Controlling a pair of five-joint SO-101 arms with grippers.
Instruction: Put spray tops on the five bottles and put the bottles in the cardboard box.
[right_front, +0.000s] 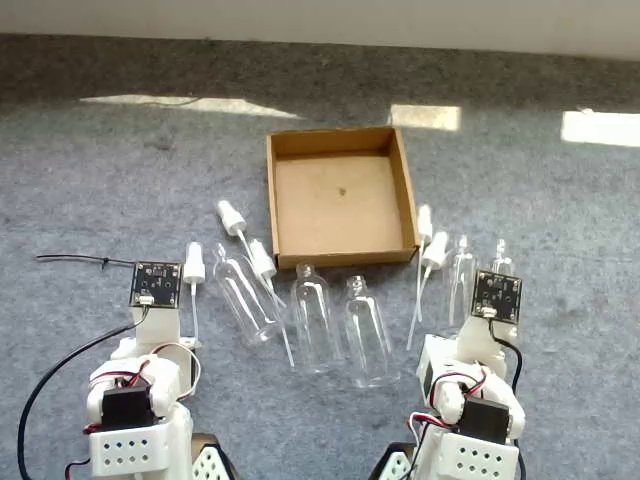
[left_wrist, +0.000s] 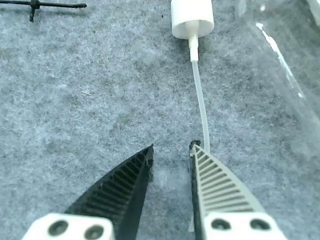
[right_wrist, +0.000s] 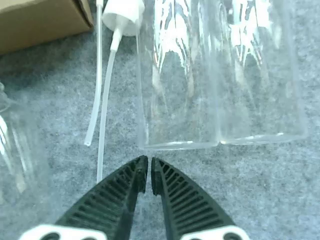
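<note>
The empty cardboard box (right_front: 340, 195) sits at the middle back. Three clear bottles (right_front: 312, 320) lie side by side in front of it, uncapped. Two more bottles (right_front: 460, 275) lie at the right, seen close as bottles (right_wrist: 177, 75) just beyond my right gripper (right_wrist: 148, 161), which is shut and empty. My left gripper (left_wrist: 172, 149) is open on the carpet. A white spray top (left_wrist: 192, 17) lies ahead of it, and its thin tube reaches one fingertip (left_wrist: 196, 149). Other spray tops (right_front: 262, 258) lie loose near the box's front corners.
Grey carpet covers the table. A black cable tie (right_front: 75, 262) lies at the far left. The box corner (right_wrist: 40, 20) and two spray top tubes (right_wrist: 102, 100) lie near the right gripper. A bottle (left_wrist: 285, 65) lies beside the left gripper's spray top.
</note>
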